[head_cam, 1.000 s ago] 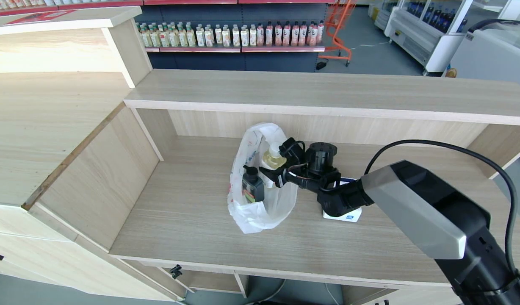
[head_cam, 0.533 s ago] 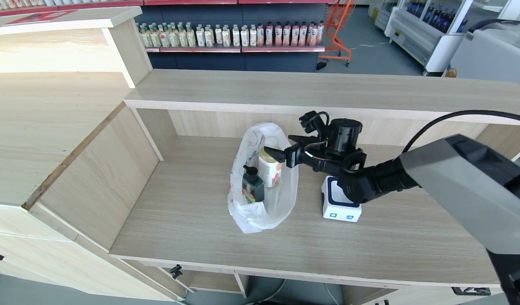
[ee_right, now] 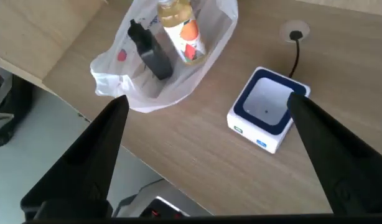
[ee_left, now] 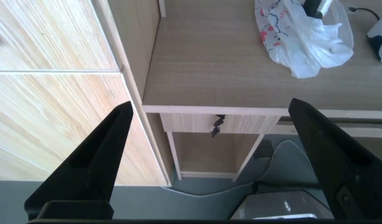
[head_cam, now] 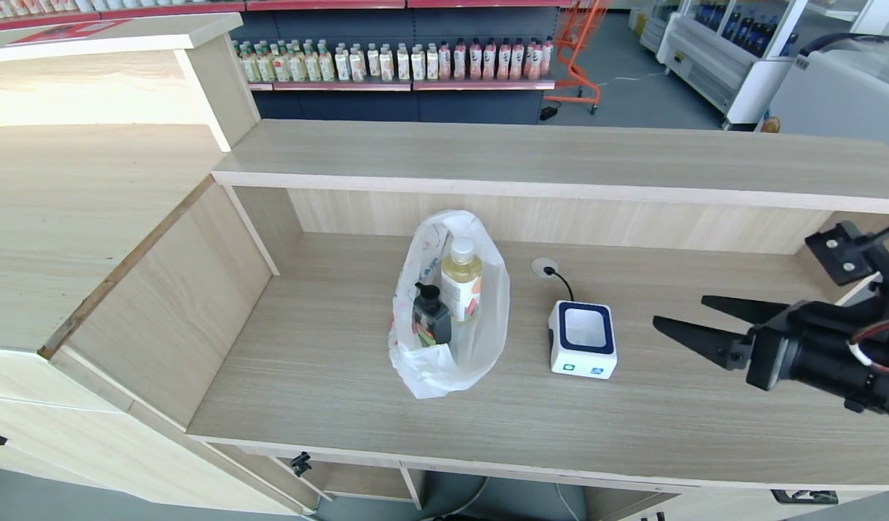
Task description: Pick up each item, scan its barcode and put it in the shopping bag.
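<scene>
The right pincer [head_cam: 680, 311] is open wide and holds nothing. It hangs over the bench [head_cam: 343, 376], well apart from the bag [head_cam: 423, 362], with the scanner [head_cam: 582, 340] between them. The left pincer [ee_left: 211, 104] is open wide and empty too. It sits high, above the level of the bench top and far from the bag.

The scanner stands near the bag, on the robot's right of it. Its cord [head_cam: 560, 282] runs to a hole in the bench behind it. Inside the bag stand a tall bottle [head_cam: 461, 286] with a white cap and a dark pump bottle [head_cam: 431, 318], so those two items look done.

I think the bag is the weak spot. It is thin and soft, and only the bottles seem to hold it up. If the right pincer swings back low, it could bump the scanner or catch the cord on the way to the bag. A push on the bag could tip the tall bottle, and both bottles might spill out.
</scene>
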